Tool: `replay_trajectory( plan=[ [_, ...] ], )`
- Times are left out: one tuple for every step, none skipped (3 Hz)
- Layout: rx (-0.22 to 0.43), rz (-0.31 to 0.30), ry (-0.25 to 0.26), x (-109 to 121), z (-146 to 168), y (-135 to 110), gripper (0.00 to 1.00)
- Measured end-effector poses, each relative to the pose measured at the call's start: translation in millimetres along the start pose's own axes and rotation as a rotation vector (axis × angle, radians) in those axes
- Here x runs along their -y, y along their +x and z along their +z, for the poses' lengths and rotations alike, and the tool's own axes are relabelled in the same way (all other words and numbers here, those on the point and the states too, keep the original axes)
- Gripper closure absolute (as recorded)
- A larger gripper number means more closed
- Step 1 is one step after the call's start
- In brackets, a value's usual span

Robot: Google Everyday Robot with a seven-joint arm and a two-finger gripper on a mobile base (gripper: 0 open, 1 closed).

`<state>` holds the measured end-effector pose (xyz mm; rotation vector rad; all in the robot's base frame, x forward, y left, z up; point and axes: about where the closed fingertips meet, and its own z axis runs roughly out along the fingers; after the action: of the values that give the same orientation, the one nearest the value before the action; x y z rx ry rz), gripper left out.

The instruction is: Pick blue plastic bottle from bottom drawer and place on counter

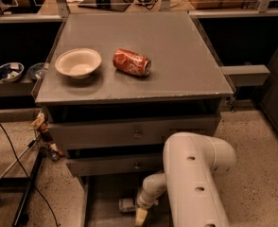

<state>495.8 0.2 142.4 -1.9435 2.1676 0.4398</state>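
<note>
The bottom drawer [101,197] is pulled open below the grey cabinet. A small pale object that looks like the blue plastic bottle [126,205] lies in it, partly hidden by my arm. My white arm reaches down into the drawer, and my gripper [141,215] is low at the frame's bottom edge, right beside the bottle. The counter [177,51] is the flat grey cabinet top above.
On the counter stand a cream bowl [78,63] at the left and a crushed red soda can [131,62] in the middle. Two upper drawers with round knobs [137,135] are closed. A tripod leg and cables [28,193] are on the floor at the left.
</note>
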Motion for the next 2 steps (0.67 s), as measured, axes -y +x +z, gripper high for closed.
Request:
replay_trajectory(
  plan=[
    [0.016, 0.015, -0.042, -3.2, 11.1, -3.1, 0.04],
    [0.016, 0.015, -0.042, -3.2, 11.1, -3.1, 0.27]
  ],
)
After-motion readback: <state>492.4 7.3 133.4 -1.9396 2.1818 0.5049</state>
